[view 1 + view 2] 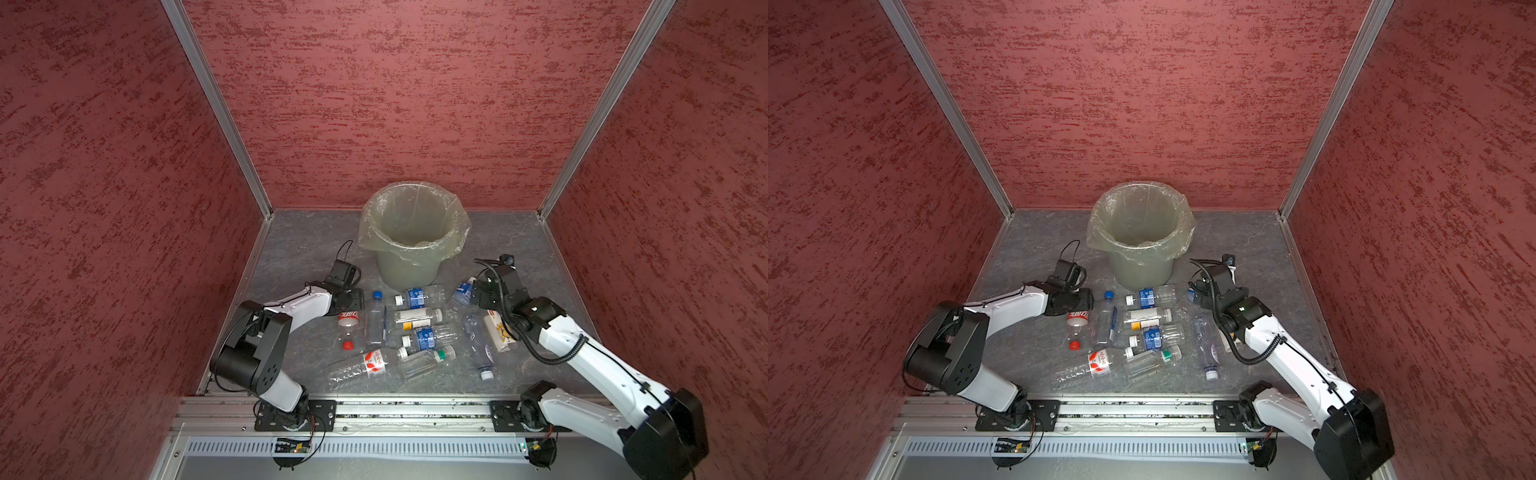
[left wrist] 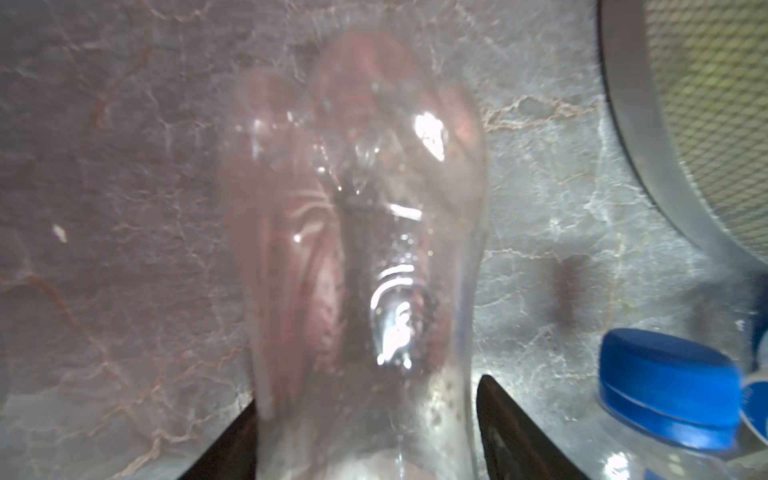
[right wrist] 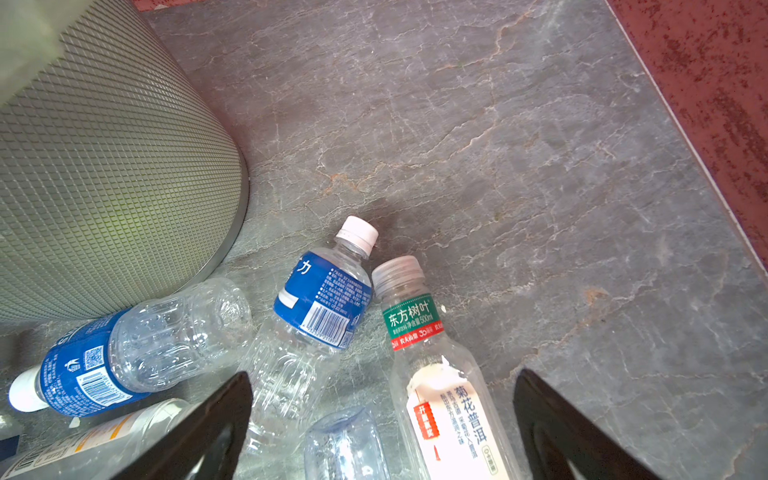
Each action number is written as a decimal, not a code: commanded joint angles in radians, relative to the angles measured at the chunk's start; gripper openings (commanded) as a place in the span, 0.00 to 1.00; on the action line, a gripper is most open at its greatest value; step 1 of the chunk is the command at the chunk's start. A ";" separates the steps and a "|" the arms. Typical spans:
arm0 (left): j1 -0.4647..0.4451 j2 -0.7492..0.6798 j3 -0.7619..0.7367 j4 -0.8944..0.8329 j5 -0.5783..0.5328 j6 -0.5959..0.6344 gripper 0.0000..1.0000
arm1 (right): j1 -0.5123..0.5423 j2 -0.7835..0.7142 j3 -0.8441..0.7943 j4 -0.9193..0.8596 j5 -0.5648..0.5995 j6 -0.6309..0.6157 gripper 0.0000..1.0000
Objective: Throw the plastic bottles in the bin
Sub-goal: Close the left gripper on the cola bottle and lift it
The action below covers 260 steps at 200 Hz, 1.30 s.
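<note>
Barely started. The bin (image 1: 409, 272) looks empty inside in both top views; I see no bottle in it. Roughly ten plastic bottles (image 1: 424, 338) lie scattered on the worktop (image 1: 299, 249) in front of the bin. Left jaws are clamped on the clear body of the red-label bottle (image 1: 348, 319), front-left of the bin; I can't tell if it's off the worktop. Right jaws are spread wide, holding nothing, low over the sunflower-label bottle (image 1: 500, 332), front-right of the bin. Left to do, I judge: every bottle, the red-label one first.
</note>
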 commanded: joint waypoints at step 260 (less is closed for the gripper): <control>0.070 0.263 0.254 -0.343 0.150 0.006 0.55 | 0.006 -0.057 -0.028 0.031 -0.036 -0.014 0.99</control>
